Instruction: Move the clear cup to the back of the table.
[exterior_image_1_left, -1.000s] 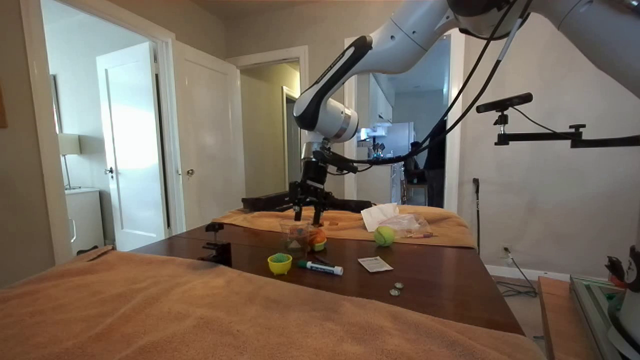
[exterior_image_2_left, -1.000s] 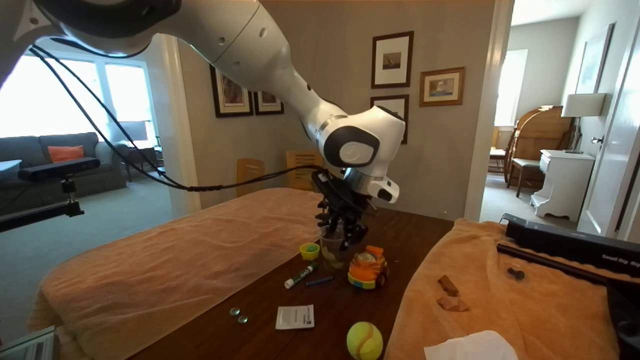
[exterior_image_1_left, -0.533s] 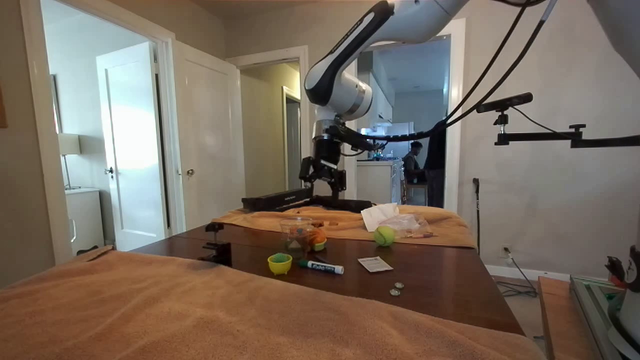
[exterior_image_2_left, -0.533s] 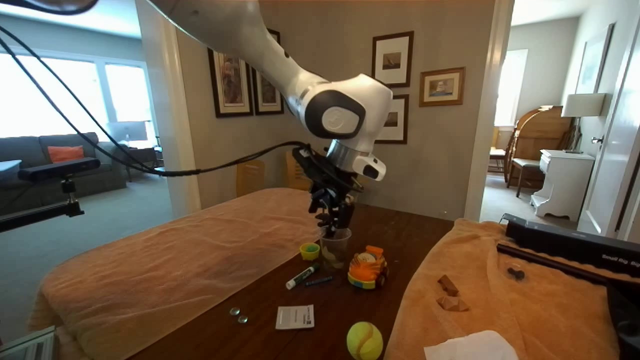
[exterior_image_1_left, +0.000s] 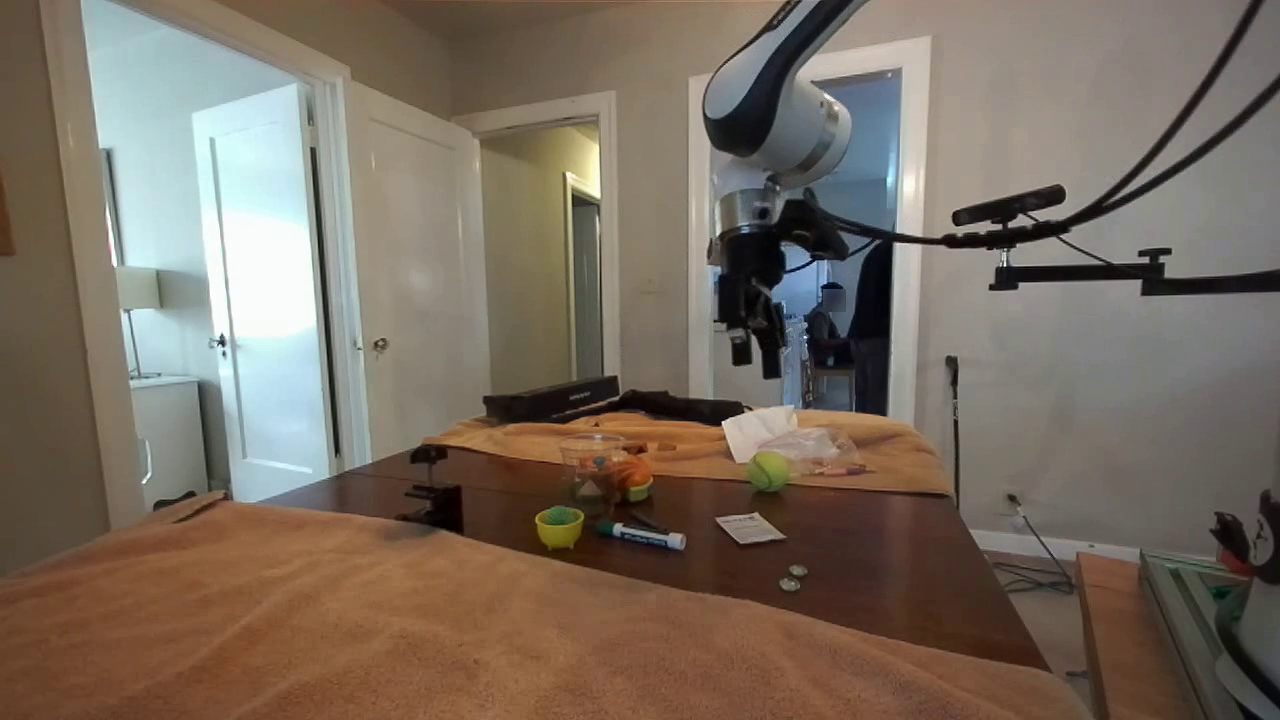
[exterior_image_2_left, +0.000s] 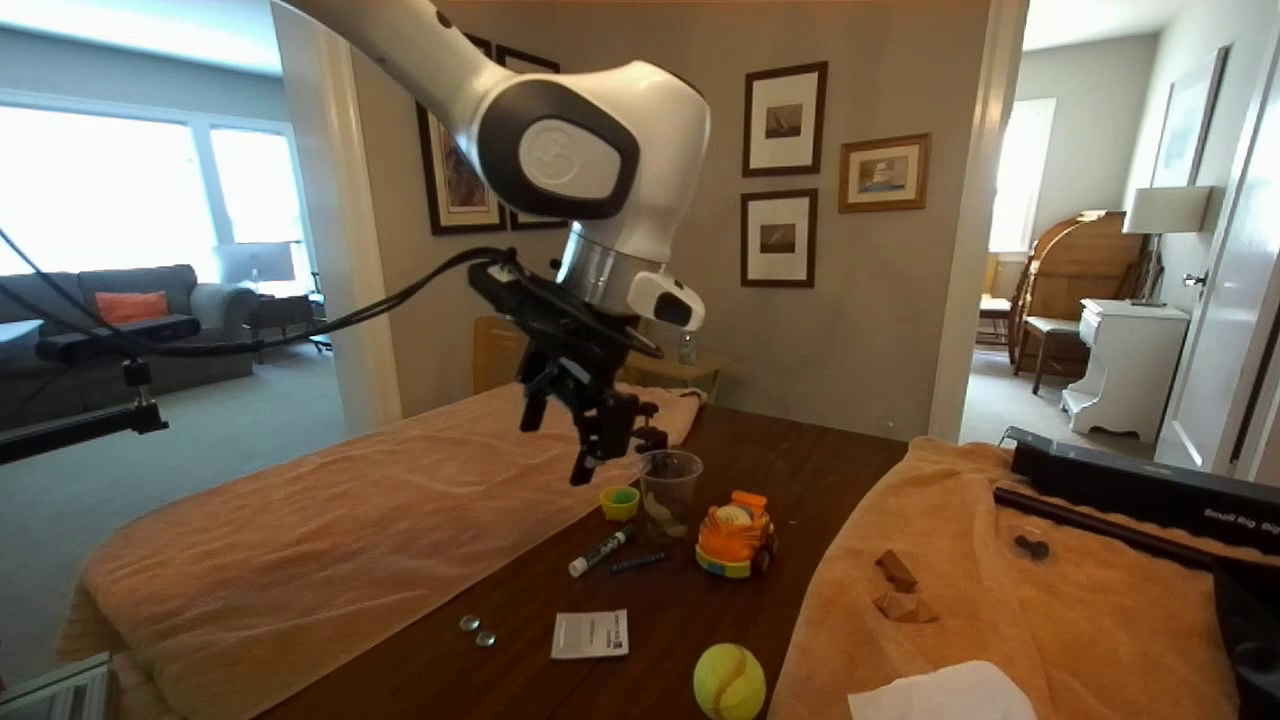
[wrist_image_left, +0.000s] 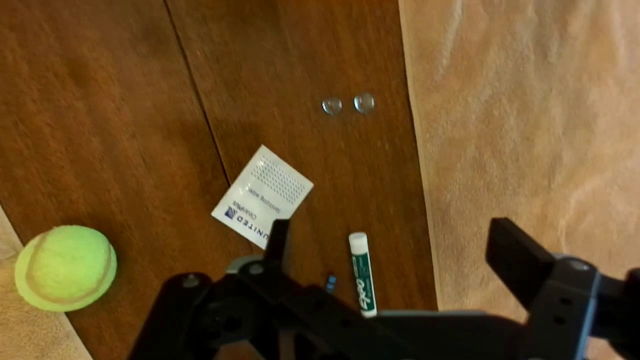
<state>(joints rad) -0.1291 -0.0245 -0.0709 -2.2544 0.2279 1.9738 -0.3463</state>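
The clear cup (exterior_image_1_left: 592, 478) stands upright on the dark brown table (exterior_image_1_left: 880, 550), between the lime-green cup and the orange toy car. It also shows in an exterior view (exterior_image_2_left: 668, 497), and something pale shows through its wall. It is out of view in the wrist view. My gripper (exterior_image_1_left: 756, 366) hangs in the air, well above the table and apart from the cup. In an exterior view the gripper (exterior_image_2_left: 557, 452) appears up and to the left of the cup. In the wrist view its fingers (wrist_image_left: 390, 240) are spread wide with nothing between them.
Near the cup are the toy car (exterior_image_2_left: 735, 538), lime-green cup (exterior_image_2_left: 619, 503), green marker (exterior_image_2_left: 602, 552) and blue crayon (exterior_image_2_left: 638, 563). A packet (wrist_image_left: 263, 196), glass beads (wrist_image_left: 347, 104) and tennis ball (wrist_image_left: 66, 268) lie further off. A black clamp (exterior_image_1_left: 436, 495) grips the table edge; orange towels (exterior_image_2_left: 400, 500) flank it.
My gripper has risen from the clear cup's rim and moved away from it, to the right in one exterior view and to the left in another. The cup has stayed in place.
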